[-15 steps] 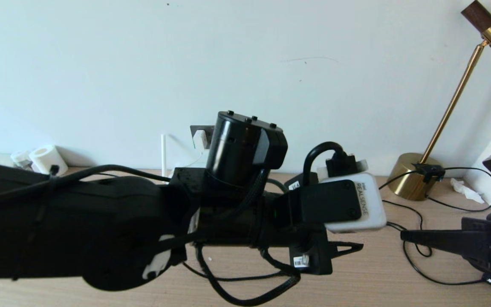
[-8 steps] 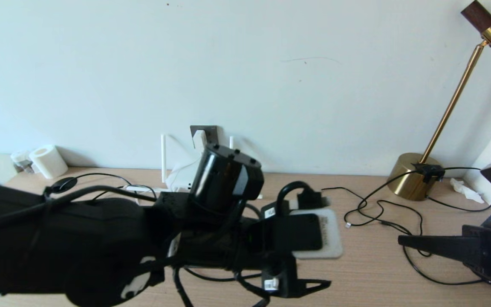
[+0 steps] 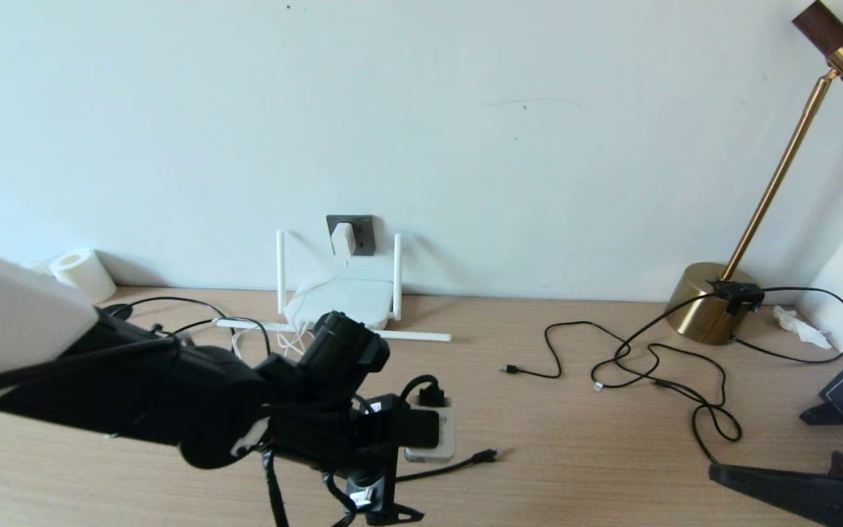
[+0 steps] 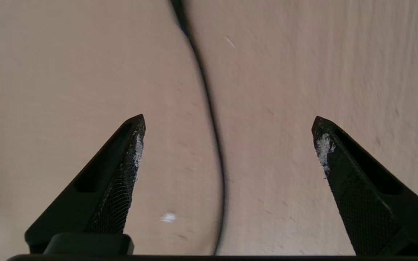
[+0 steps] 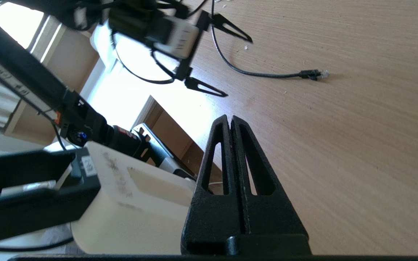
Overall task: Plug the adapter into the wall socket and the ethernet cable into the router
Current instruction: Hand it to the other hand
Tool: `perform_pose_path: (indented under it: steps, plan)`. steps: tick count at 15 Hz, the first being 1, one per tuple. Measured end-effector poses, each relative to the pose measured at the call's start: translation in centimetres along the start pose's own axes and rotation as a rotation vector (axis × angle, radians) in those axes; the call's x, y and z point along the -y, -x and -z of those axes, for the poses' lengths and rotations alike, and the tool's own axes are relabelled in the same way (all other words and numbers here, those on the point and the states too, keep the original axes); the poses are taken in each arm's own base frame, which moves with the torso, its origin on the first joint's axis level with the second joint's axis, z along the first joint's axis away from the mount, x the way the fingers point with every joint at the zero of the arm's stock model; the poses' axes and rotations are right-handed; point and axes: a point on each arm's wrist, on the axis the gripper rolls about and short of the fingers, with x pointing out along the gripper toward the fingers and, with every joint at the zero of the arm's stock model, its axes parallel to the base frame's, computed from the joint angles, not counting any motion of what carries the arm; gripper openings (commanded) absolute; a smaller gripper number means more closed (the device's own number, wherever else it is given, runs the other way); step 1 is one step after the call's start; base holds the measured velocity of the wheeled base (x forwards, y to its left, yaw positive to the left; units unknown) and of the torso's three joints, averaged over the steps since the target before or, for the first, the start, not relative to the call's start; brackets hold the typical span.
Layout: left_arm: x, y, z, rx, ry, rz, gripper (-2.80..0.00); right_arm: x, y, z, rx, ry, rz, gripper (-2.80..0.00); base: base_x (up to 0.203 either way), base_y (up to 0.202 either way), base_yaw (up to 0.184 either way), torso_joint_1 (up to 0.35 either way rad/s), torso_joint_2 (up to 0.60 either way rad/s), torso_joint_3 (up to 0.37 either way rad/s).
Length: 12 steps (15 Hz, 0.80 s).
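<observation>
The left gripper (image 4: 227,123) hangs low over the wooden desk (image 3: 597,468), closest to the robot, with its two fingers (image 4: 122,174) spread wide and nothing held between them. A black cable runs across the desk under the gap, and neither finger touches it. In the right wrist view the same gripper (image 5: 230,61) shows as two thin black tips held well apart above the desk.

The right gripper (image 5: 229,121) sits at the near right edge of the desk, its fingers (image 5: 245,174) pressed flat together and holding nothing. In the head view only its dark tip (image 3: 718,472) shows in the lower right corner.

The ethernet cable (image 3: 458,465) lies loose on the desk just beside the left arm, its clear plug tip (image 5: 323,73) resting free on the wood, well apart from the router (image 3: 348,298).

Further back, thinner black cords (image 3: 648,366) loop across the desk toward the brass lamp (image 3: 710,304) on the right.

The router lies flat at the foot of the wall with two antennas upright and others lying on the desk. Just above it, the adapter (image 3: 342,238) is seated in the wall socket (image 3: 363,233), its thin white cord dropping down to the router. A paper roll (image 3: 81,272) rests at the far left.
</observation>
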Motion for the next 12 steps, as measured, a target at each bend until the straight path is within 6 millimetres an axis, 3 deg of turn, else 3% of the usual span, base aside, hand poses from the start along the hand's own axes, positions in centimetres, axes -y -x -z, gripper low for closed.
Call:
perform_pose_path:
  steps: [6, 12]
  plan:
    - [-1.1, -1.9, 0.1, -0.153, 0.056, 0.168, 0.00, -0.5, 0.9, 1.5, 0.012, 0.021, -0.010, -2.80, 0.000, 0.000, 0.000, 0.000, 0.00, 0.000]
    - [-1.6, -3.6, 0.2, -0.161, 0.065, 0.189, 0.00, -0.4, 1.0, 1.8, 0.009, 0.016, -0.011, -2.80, 0.000, 0.000, 0.000, 0.000, 0.00, 0.000]
